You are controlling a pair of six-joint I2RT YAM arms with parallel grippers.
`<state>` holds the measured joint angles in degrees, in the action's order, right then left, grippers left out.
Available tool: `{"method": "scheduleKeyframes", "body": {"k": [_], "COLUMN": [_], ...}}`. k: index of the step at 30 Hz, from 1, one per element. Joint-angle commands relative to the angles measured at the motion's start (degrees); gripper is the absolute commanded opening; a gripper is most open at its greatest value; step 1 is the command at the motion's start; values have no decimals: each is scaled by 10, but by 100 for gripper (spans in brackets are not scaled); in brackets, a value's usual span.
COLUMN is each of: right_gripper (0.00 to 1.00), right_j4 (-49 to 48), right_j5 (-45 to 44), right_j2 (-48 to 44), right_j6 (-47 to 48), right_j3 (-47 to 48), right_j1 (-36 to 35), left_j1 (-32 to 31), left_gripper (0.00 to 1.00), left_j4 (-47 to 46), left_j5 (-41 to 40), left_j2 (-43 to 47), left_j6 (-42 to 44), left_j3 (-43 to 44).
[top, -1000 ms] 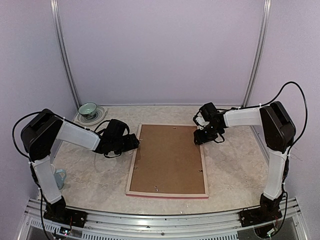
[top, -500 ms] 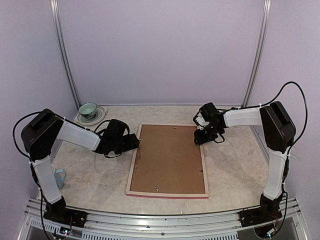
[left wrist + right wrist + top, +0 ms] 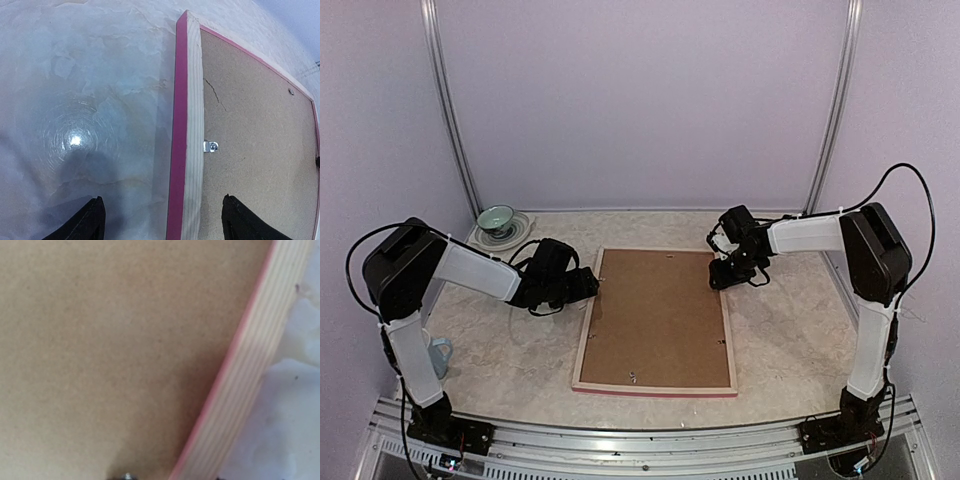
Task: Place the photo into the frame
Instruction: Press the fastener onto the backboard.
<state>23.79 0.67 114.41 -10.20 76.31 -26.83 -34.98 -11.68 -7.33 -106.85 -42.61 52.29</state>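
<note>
Robot lab booth: plain lilac walls [image 3: 640,100] up top, aluminium rail [image 3: 640,438] carrying bolted arm bases [image 3: 432,420] along bottom edge.

Grip unclear
Right gripper [image 3: 722,272] too small overhead, fingers cropped from its blurred wrist view; frame [image 3: 251,365] cut off there at 12 and 6 o'clock.

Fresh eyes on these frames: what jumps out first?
The big frame lies back side up mid-table, with pale wood rails and pink edges around a brown backing board. The left gripper hangs open over the frame's left rail, and the right gripper sits at its far right corner. A green bowl stands in the table's far left corner.
</note>
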Motion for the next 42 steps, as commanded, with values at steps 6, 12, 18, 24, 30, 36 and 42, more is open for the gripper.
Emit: {"method": "scheduleKeyframes", "body": {"k": [6,12,18,24,30,36,42], "right_gripper": [36,36,36,34,31,26,36], "right_j4": [58,64,68,81,91,93,93], "right_j5": [-33,-40,-41,-54,-62,-66,-42], "right_j2": [12,12,15,18,20,18,21], "right_j6": [1,4,6,11,15,15,16], "right_j3": [-19,-15,-9,2,14,21,30], "right_j1": [10,10,11,11,11,11,11], "left_j1": [-1,0,1,2,2,2,2], "left_gripper": [79,79,79,79,79,79,79], "left_j4": [7,8,9,9,9,7,5], "left_j5": [6,7,8,8,9,10,11], "left_j2": [-13,-13,-13,-11,-11,-11,-12], "left_j6": [-5,-4,-4,-4,-4,-5,-5], "left_j3": [-12,-11,-11,-11,-10,-10,-12]}}
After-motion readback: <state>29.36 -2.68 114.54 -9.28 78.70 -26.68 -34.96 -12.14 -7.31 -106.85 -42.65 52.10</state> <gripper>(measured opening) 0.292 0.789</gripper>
